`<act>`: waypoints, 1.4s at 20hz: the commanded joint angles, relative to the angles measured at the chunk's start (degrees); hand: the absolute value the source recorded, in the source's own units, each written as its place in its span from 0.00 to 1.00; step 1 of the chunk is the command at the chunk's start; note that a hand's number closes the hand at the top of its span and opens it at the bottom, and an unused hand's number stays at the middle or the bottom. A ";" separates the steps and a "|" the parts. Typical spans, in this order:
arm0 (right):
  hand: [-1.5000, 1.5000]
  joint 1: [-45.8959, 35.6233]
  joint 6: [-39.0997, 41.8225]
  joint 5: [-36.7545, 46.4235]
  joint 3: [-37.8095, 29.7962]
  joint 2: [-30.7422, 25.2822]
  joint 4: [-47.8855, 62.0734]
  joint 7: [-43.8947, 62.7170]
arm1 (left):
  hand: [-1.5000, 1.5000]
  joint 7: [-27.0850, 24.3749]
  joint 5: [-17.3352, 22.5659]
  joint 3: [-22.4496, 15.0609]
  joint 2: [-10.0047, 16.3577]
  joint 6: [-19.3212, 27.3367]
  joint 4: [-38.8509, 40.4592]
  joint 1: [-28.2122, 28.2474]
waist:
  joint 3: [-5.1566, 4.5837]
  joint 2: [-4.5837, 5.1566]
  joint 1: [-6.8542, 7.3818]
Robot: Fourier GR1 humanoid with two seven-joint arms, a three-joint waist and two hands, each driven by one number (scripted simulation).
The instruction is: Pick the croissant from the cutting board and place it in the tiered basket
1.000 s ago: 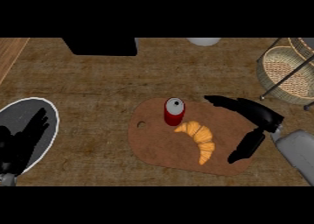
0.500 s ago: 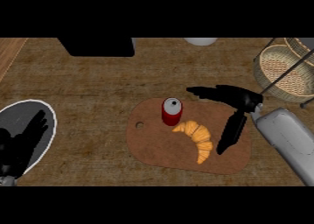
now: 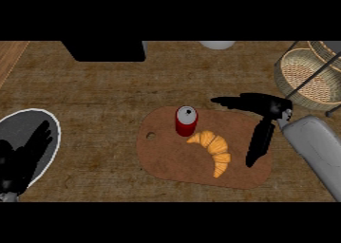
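Note:
A golden croissant (image 3: 213, 151) lies on the brown cutting board (image 3: 173, 159), just below a red can (image 3: 186, 121) that stands on the same board. My right hand (image 3: 262, 114) hovers open over the board's right part, with one part stretched left above the can's level and the other pointing down beside the croissant. It holds nothing. The wicker tiered basket (image 3: 307, 76) stands at the upper right with a dark wire frame. At the lower left, my left hand (image 3: 17, 161) rests open over a grey plate (image 3: 18, 123).
A black block (image 3: 106, 50) sits at the counter's far edge, and a pale round object (image 3: 217, 44) shows partly next to it. A lighter wooden strip (image 3: 4, 61) runs along the upper left.
My right hand has moved left and upward over the board, closing in on the croissant's right side. The croissant, can and left hand have stayed put.

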 commanded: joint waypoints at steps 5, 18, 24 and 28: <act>0.00 5.11 7.49 2.26 -5.59 -0.34 -1.34 0.52 | 0.50 -0.88 -2.03 3.07 -0.67 -3.54 -1.13 2.46 | 0.00 -0.03 -0.17; 0.00 4.57 8.27 15.75 -11.05 8.24 6.76 -8.17 | 0.50 -1.34 -7.87 7.36 -5.06 -5.54 5.67 -3.14 | 0.01 0.09 -0.03; 0.00 3.70 9.60 17.13 -13.60 11.00 6.81 -7.70 | 0.50 3.33 -10.19 7.29 -7.11 -4.08 -1.01 -2.01 | 0.01 0.04 -0.02; 0.00 3.48 6.45 21.26 -13.40 14.39 10.23 -10.59 | 0.50 3.61 -8.58 9.20 -6.70 -7.80 -3.90 1.84 | 0.02 0.07 0.23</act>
